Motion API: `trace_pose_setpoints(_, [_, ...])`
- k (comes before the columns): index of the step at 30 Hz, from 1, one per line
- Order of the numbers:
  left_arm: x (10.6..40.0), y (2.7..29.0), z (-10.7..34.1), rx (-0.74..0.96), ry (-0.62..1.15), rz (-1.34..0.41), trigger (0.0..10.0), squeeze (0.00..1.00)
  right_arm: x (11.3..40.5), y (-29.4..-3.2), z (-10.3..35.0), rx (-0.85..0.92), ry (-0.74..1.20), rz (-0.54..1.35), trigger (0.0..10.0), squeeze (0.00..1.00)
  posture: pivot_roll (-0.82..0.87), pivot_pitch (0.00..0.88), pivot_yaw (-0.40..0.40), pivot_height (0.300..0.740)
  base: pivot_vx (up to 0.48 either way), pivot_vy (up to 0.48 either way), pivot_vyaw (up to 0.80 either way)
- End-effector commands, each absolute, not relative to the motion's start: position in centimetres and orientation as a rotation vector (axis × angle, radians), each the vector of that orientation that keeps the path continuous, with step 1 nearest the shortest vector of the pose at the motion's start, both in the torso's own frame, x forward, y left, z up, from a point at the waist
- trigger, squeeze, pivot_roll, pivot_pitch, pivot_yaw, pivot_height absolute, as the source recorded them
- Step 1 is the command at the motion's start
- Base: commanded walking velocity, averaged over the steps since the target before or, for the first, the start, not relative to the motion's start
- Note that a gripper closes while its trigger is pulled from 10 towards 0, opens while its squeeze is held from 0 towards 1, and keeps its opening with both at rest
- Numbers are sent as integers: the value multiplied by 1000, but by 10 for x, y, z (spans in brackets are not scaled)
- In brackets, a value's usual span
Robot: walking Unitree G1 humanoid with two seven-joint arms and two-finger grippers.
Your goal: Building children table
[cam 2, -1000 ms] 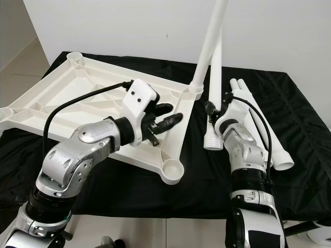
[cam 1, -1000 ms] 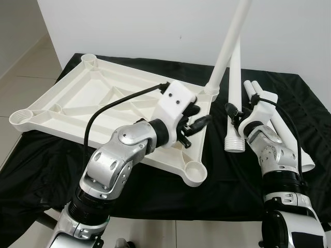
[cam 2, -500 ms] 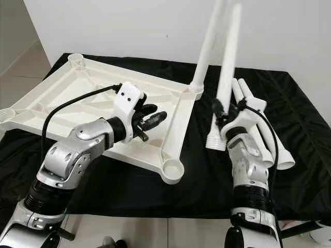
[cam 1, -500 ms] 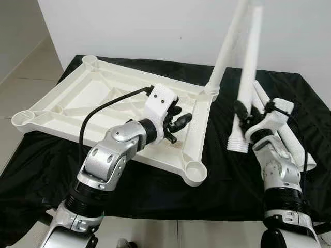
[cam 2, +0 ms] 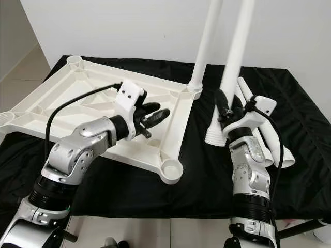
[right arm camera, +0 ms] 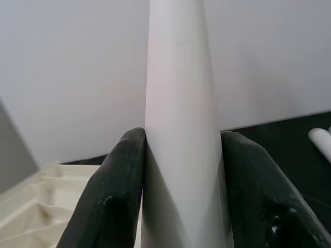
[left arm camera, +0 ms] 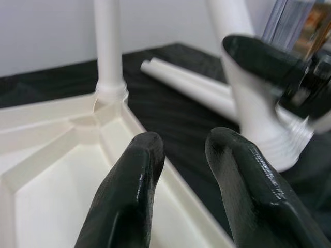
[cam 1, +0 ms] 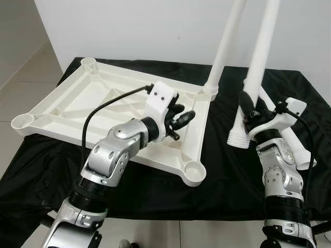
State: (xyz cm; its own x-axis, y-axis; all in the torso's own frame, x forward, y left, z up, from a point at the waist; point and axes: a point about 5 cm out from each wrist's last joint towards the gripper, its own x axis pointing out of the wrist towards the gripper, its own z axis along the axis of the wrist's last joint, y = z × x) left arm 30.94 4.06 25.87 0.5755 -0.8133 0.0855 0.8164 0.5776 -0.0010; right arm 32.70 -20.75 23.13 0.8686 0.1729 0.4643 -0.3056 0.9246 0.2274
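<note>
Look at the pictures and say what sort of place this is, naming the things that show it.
Probably a plain indoor room set up for assembly work: a bare white wall, pale floor tiles, and a black cloth spread under an upturned white table top and loose table legs.

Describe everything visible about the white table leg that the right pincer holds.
The table leg is a long, smooth white plastic tube, widening to a ribbed, threaded end at the bottom. It stands nearly upright, lifted above the black cloth. The right pincer clamps it low down, fingers on both sides. Its top leaves the picture.
</note>
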Motion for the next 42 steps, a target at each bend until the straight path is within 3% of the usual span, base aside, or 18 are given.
trace_pose_setpoints(1, [306,37,262,-87,-67,-1081,10000,0,324,-203,233,296,-473,309,10000,0,-79,93,13,740,0,0,0])
trace_pose_setpoints(5, [305,34,272,-193,-67,-1148,10000,0,323,-194,234,264,-462,404,10000,0,-74,87,12,740,0,0,0])
trace_pose_setpoints(6, [305,33,274,-218,-60,-1160,10000,1000,322,-193,233,253,-457,424,10000,0,-73,84,13,740,0,0,0])
trace_pose_setpoints(24, [315,24,282,-238,-25,-1199,10000,988,311,-175,223,187,-378,704,10000,0,-76,68,5,740,0,0,0])
trace_pose_setpoints(25, [317,25,282,-246,-8,-1202,10000,0,310,-174,222,180,-373,720,10000,0,-78,66,5,740,0,0,0])
trace_pose_setpoints(42, [339,22,292,-351,59,-1160,10000,0,301,-169,215,130,-315,852,10000,0,-92,55,0,740,0,0,0])
